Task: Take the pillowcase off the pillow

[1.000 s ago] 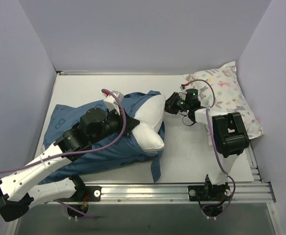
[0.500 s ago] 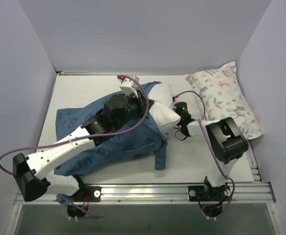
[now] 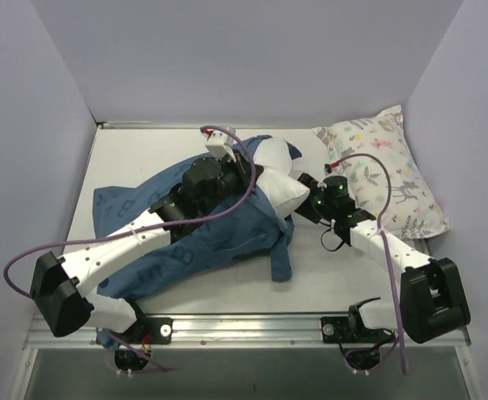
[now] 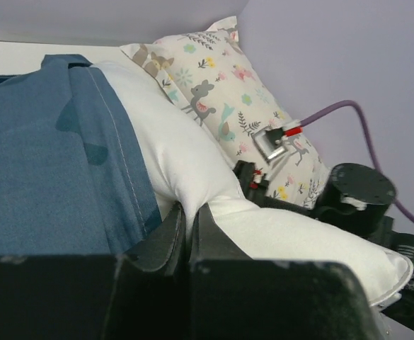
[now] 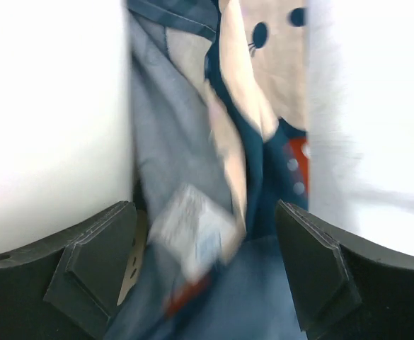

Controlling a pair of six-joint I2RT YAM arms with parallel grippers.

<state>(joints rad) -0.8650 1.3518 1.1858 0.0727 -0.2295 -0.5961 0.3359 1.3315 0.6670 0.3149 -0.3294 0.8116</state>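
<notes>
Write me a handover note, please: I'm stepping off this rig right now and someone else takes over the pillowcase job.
Left gripper: shut, pinching the white fabric of the pillow at its bare end.
Right gripper: open, holding nothing, facing the pillowcase opening beside that end.
Things: pillow and pillowcase lie mid-table; a patterned pillow sits at the far right.
Done: all but one end of the pillow is in the pillowcase.
Left: that end isn't covered. Probably grip the pillowcase hem and pull it over the bare end.

no legible text, tag (image 5: 191,230) on pillowcase (image 5: 255,170) blurred
</notes>
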